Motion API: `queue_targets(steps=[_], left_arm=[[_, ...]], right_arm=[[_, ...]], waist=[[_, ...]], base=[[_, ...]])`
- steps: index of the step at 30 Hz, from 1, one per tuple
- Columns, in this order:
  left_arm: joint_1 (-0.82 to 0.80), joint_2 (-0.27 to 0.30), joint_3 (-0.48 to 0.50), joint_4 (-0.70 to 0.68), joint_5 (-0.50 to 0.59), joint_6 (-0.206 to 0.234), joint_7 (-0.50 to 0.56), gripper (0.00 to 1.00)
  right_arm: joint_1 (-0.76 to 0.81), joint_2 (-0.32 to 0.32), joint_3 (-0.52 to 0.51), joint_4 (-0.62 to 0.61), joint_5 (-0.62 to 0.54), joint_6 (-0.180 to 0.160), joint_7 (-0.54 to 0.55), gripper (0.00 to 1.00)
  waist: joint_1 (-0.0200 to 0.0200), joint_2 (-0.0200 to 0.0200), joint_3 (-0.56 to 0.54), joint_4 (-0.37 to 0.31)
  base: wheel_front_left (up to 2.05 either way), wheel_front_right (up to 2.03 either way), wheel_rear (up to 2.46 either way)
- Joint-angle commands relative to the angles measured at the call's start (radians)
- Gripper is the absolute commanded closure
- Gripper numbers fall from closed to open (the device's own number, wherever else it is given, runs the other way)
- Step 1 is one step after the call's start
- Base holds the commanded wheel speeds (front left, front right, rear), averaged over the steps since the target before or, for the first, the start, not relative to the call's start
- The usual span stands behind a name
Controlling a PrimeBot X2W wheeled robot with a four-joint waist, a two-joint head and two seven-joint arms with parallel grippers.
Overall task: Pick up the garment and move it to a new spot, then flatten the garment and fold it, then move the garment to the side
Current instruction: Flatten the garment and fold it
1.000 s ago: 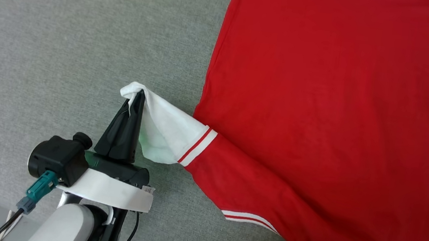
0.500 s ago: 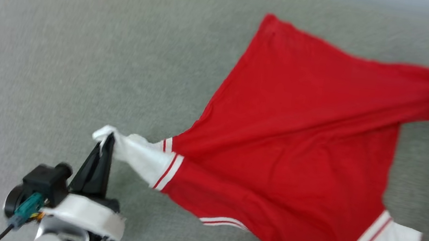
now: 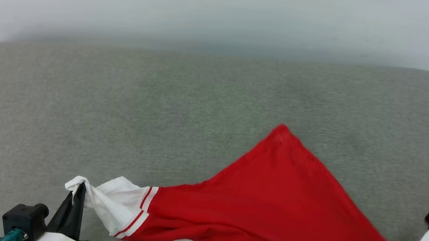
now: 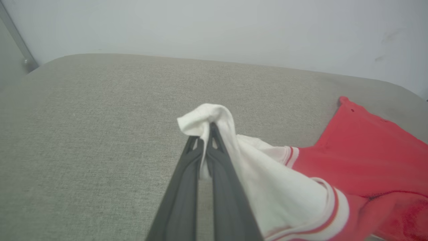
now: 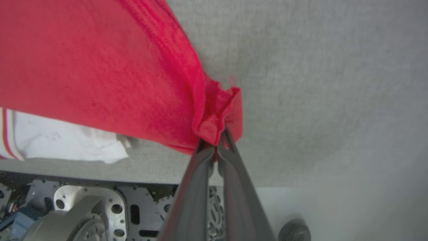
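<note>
Left gripper [image 4: 207, 125] pinches the white sleeve [image 4: 267, 174]. The garment [image 3: 279, 194] stretches low across the grey cushion [image 3: 159, 101] to the right gripper [image 5: 219, 142], clamped on bunched red fabric. With both held, the move appears underway; next comes lowering it flat.

Grey-green fabric cushion [image 3: 124, 117] with rounded corners against a plain pale wall [image 3: 211, 9].

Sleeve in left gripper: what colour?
White sleeve, red-striped trim; left wrist view shows it best.
</note>
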Motion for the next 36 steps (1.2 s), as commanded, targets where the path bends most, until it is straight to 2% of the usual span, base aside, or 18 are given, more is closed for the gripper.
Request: queue_targets(steps=[1, 5, 7, 9, 13, 16, 17, 19, 22, 26, 28, 36], left_arm=[[0.015, 0.004, 0.003, -0.005, -0.005, 0.005, 0.006, 1.0], [0.021, 0.01, -0.001, -0.015, -0.008, 0.01, 0.02, 1.0], [0.023, 0.013, -0.003, -0.02, -0.008, 0.013, 0.026, 1.0], [0.026, 0.017, -0.004, -0.023, -0.009, 0.015, 0.032, 1.0], [0.024, 0.022, -0.007, -0.033, -0.006, 0.02, 0.044, 1.0], [0.007, 0.026, -0.011, -0.044, 0.0, 0.022, 0.053, 1.0], [-0.013, 0.028, -0.013, -0.053, 0.005, 0.021, 0.056, 1.0], [-0.023, 0.027, -0.014, -0.06, 0.007, 0.023, 0.057, 1.0], [-0.049, 0.025, -0.018, -0.073, 0.014, 0.02, 0.058, 1.0], [-0.095, 0.018, -0.027, -0.077, 0.02, 0.009, 0.051, 1.0], [-0.127, 0.013, -0.034, -0.076, 0.024, 0.001, 0.048, 1.0], [-0.236, -0.004, -0.057, -0.059, 0.041, -0.036, 0.027, 1.0]], right_arm=[[0.067, 0.03, -0.018, -0.03, -0.001, -0.001, 0.006, 1.0], [0.212, 0.112, -0.065, -0.08, -0.002, -0.001, 0.018, 1.0], [0.238, 0.143, -0.081, -0.104, 0.0, -0.001, -0.008, 0.0], [0.245, 0.169, -0.093, -0.129, -0.005, -0.001, -0.054, 0.0], [0.207, 0.183, -0.108, -0.182, -0.029, -0.001, -0.24, 0.0], [0.16, 0.203, -0.126, -0.192, -0.038, -0.001, -0.442, 0.0], [0.107, 0.221, -0.121, -0.163, -0.037, -0.001, -0.614, 0.0], [0.055, 0.226, -0.107, -0.147, -0.036, -0.001, -0.703, 0.0], [-0.017, 0.231, -0.094, -0.108, -0.036, -0.001, -0.777, 0.0], [-0.142, 0.222, -0.061, -0.052, -0.022, -0.001, -0.77, 0.0], [-0.203, 0.207, -0.044, -0.018, -0.017, -0.001, -0.718, 0.0], [-0.459, 0.139, 0.06, 0.094, 0.033, -0.001, -0.336, 0.0]], waist=[[0.0003, 0.0, -0.038, -0.047], [0.0003, 0.0, -0.037, -0.067], [0.0003, 0.0, -0.036, -0.076], [0.0003, 0.0, -0.036, -0.084], [0.0003, 0.0, -0.033, -0.09], [0.0003, 0.0, -0.022, -0.085], [0.0003, 0.0, -0.009, -0.08], [0.0003, 0.0, 0.007, -0.074], [0.0003, 0.0, 0.041, -0.058], [0.0003, 0.0, 0.098, -0.026], [0.0003, 0.0, 0.131, -0.007], [0.0003, 0.0, 0.236, 0.054]], base=[[0.0, 0.0, 0.0], [0.0, 0.0, 0.0], [0.0, 0.0, 0.0], [0.0, 0.0, 0.0], [0.0, 0.0, 0.0], [0.0, 0.0, 0.0], [0.0, 0.0, 0.0], [0.0, 0.0, 0.0], [0.0, 0.0, 0.0], [0.0, 0.0, 0.0], [0.0, 0.0, 0.0], [0.0, 0.0, 0.0]])
